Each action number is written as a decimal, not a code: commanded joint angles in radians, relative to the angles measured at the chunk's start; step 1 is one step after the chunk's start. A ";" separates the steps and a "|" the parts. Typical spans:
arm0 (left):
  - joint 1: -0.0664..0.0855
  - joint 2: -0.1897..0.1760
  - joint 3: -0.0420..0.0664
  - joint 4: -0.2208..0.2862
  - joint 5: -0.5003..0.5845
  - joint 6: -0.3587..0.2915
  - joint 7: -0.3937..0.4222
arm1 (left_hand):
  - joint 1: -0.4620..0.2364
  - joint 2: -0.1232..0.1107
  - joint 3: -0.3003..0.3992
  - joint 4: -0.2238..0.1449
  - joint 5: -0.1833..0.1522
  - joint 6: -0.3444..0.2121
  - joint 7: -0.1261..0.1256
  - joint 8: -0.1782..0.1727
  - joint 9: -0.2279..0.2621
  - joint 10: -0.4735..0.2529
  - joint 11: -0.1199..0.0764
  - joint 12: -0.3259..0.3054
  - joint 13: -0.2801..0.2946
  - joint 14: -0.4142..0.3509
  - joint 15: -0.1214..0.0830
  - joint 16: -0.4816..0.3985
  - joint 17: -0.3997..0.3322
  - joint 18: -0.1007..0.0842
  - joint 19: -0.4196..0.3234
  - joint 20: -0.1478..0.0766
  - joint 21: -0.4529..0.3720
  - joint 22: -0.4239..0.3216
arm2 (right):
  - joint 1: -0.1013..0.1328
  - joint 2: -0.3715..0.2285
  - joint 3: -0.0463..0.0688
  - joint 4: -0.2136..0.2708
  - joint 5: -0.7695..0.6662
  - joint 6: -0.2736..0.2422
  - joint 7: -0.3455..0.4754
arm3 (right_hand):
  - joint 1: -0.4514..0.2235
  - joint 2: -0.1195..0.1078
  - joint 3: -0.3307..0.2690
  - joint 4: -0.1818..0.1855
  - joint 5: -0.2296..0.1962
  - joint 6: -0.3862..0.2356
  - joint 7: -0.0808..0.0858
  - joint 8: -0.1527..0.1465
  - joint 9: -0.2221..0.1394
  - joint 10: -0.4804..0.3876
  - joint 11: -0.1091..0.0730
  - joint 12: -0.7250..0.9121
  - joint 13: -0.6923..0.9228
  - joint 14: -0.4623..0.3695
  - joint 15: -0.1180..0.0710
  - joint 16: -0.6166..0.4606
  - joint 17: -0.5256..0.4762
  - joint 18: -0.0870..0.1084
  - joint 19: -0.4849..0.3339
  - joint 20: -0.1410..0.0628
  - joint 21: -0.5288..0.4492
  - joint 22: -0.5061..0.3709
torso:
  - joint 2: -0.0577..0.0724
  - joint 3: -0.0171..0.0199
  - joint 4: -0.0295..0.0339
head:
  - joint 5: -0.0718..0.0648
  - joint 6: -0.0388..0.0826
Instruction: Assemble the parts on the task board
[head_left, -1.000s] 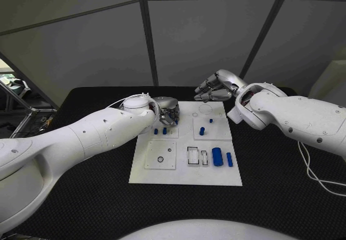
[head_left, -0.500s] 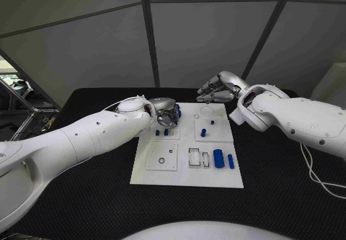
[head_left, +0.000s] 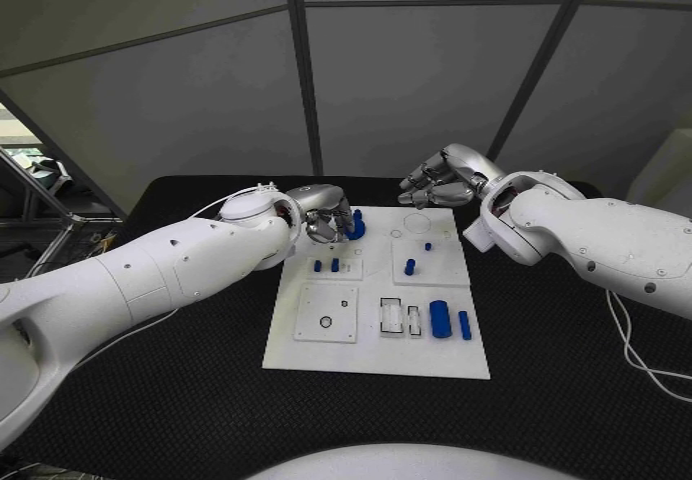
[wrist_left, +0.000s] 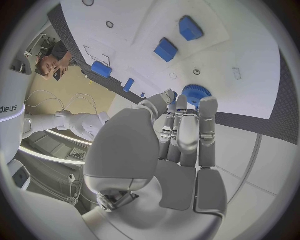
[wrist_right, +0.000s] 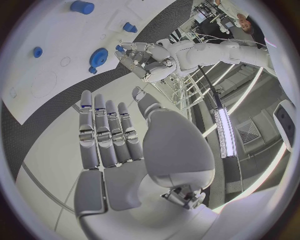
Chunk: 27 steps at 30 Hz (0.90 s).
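- Blue gear (wrist_left: 195, 94) sits at the far-left corner of the white task board (head_left: 378, 356), right at my left hand (head_left: 326, 213); the fingertips (wrist_left: 208, 105) are close to its rim, but don't grip it.
- Risk: if those fingers only brush the gear's edge, a lift could drop it or flick it off the board's far edge onto the black table (head_left: 173, 400).
- Risk: the two blue pegs (head_left: 326, 266) stand just beside the left hand; a low sweep toward me could knock them.
- Left hand: fingers bent, thumb tip against a fingertip, pinching a small blue piece. It does not hold the gear.
- Right hand (head_left: 443, 180) hangs over the board's far edge, above the clear ring (head_left: 415, 223), touching nothing. In the right wrist view its fingers (wrist_right: 105, 135) are extended side by side, thumb apart: empty and open.
- Rest of the parts: two blue pieces (head_left: 410, 266) standing mid-board, blue cylinder (head_left: 440, 319) and slim blue bar (head_left: 464, 325) lying at the near right.
- Task looks early, most parts are loose.
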 joint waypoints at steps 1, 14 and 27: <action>0.002 -0.021 0.005 0.012 0.032 0.006 -0.012 | -0.008 -0.002 -0.006 -0.001 0.005 0.006 0.001 -0.002 0.001 0.006 0.002 -0.005 -0.001 0.007 -0.002 0.004 -0.001 -0.041 0.007 -0.002 0.007 0.002 | 0.002 -0.002 0.001 0.000 0.005 -0.001 0.012 | -0.008 0.001 0.000 -0.004 0.004 0.004 0.005 -0.005 -0.001 -0.004 -0.001 -0.003 -0.001 -0.004 0.004 -0.006 -0.002 0.008 -0.001 0.004 -0.006 -0.001 | 0.001 0.0000 -0.0032 | 0.000 -0.002; -0.002 -0.052 0.008 -0.001 0.045 0.057 -0.021 | -0.008 -0.003 -0.006 -0.002 0.005 0.006 0.001 -0.003 0.000 0.005 0.002 -0.006 -0.002 0.005 -0.002 0.000 -0.005 -0.040 0.004 -0.002 0.002 -0.002 | 0.002 -0.002 0.001 -0.002 0.005 0.000 0.013 | -0.009 0.001 0.000 -0.003 0.004 0.004 0.005 -0.005 -0.001 -0.004 -0.001 -0.004 -0.001 -0.004 0.004 -0.006 -0.002 0.008 -0.001 0.004 -0.006 -0.002 | 0.001 0.0001 -0.0044 | 0.005 -0.006; -0.011 -0.035 0.008 -0.027 0.046 0.091 -0.020 | -0.012 -0.003 -0.007 -0.002 0.000 0.005 0.002 -0.006 -0.001 0.003 0.003 -0.010 -0.004 0.005 -0.001 0.000 -0.009 -0.039 0.001 -0.002 0.001 -0.001 | 0.002 -0.002 0.001 -0.002 0.006 0.001 0.013 | -0.010 0.001 -0.001 -0.003 0.004 0.004 0.005 -0.005 -0.001 -0.004 -0.001 -0.004 -0.001 -0.004 0.005 -0.007 -0.002 0.008 -0.001 0.004 -0.007 -0.002 | 0.001 0.0009 -0.0039 | 0.004 -0.007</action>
